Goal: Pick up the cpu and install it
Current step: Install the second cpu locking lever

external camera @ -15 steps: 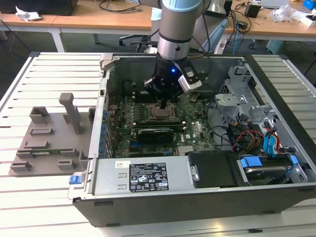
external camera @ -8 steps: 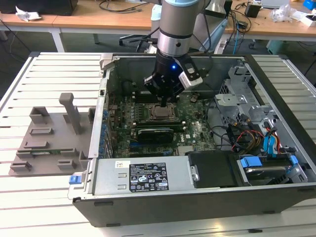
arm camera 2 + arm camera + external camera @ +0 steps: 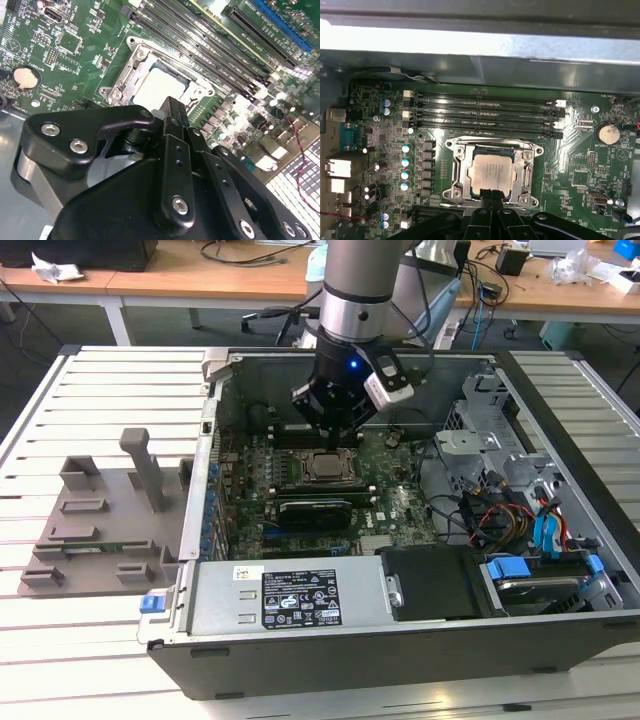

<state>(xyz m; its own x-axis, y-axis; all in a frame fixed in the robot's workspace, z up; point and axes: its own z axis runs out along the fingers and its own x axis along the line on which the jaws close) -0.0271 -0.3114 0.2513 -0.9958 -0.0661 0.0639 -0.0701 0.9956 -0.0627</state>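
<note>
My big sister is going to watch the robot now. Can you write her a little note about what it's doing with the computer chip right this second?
Pincer: over the near edge of the cpu; it is shut, with nothing in it.
Cpu: lying flat inside the socket frame on the motherboard, next to the memory slots.
Grey tray: outside the computer case, at the exterior view's left.
Done: the cpu appears to be placed in the socket.
Left: the pincer is not holding the cpu, and the cpu's top is not covered.
</note>
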